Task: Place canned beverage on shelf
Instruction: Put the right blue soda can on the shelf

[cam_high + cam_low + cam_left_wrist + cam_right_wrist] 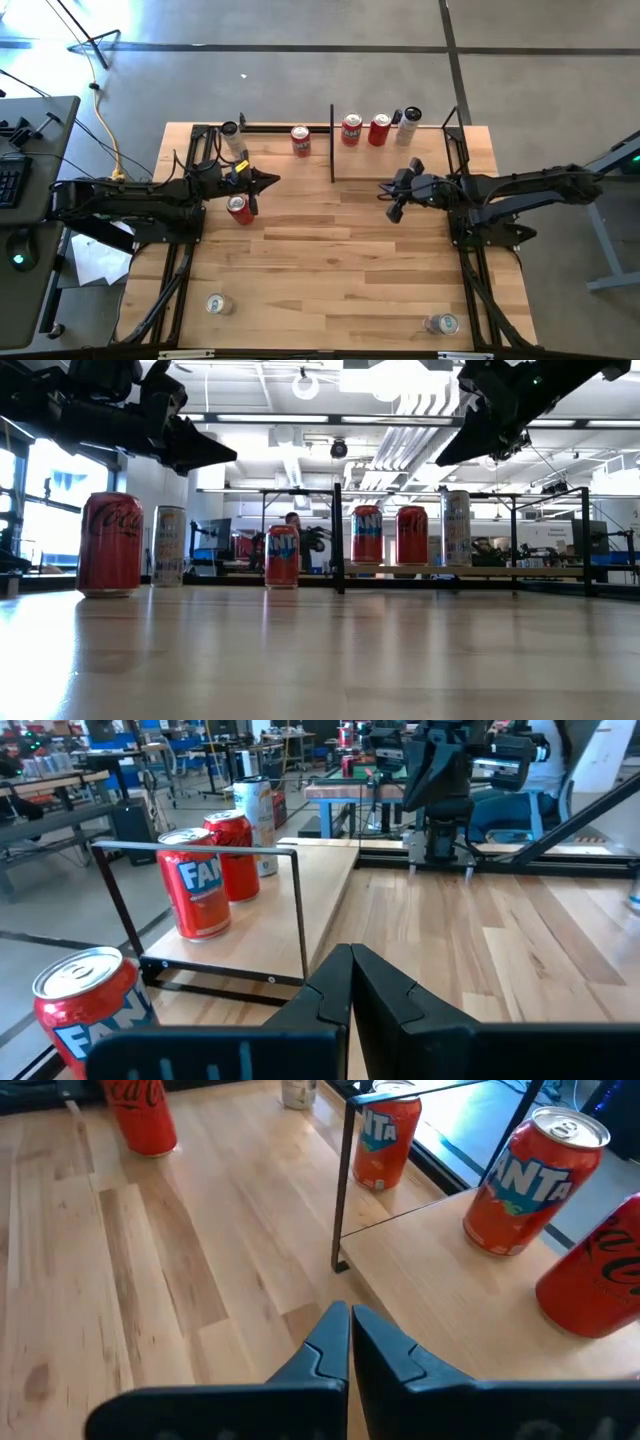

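The shelf (362,162) is a pale board with black posts at the table's far side. On it stand a Fanta can (351,129), a red cola can (379,129) and a white slim can (408,124). Off the shelf stand a Fanta can (301,140), a white can (231,135) and a Coca-Cola can (238,208). My left gripper (270,181) is shut and empty, raised just beyond the Coca-Cola can. My right gripper (386,189) is shut and empty, raised over the shelf's near edge.
Two more cans stand near the table's near edge, one at the left (217,303) and one at the right (441,323). The shelf's black post (332,145) and frame bound its left end. The tabletop's middle (330,250) is bare wood.
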Action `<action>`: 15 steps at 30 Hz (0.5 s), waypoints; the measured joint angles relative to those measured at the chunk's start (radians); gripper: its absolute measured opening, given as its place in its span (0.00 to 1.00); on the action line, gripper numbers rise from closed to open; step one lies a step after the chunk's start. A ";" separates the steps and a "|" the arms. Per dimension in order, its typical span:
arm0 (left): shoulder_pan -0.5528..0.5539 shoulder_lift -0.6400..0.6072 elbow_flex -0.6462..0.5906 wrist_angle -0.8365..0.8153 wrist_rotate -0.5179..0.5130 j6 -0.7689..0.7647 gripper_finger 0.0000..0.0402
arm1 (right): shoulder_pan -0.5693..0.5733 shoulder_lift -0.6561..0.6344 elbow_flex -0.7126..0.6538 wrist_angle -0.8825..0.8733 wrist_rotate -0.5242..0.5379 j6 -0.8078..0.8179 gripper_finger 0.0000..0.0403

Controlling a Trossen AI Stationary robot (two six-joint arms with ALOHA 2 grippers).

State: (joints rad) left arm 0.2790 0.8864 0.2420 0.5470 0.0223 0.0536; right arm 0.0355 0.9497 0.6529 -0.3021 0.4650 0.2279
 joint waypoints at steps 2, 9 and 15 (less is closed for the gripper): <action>-0.001 0.000 0.000 0.000 0.000 0.000 0.00 | 0.002 0.000 0.000 0.000 -0.002 0.000 0.00; -0.001 0.000 0.000 0.008 0.000 0.002 0.00 | 0.005 0.000 0.000 0.000 -0.017 -0.009 0.00; -0.001 0.000 0.000 0.016 0.000 0.002 0.00 | 0.005 0.000 0.000 -0.001 -0.046 -0.024 0.00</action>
State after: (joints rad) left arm 0.2783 0.8864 0.2417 0.5632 0.0223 0.0555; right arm 0.0406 0.9501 0.6529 -0.3027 0.4188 0.2039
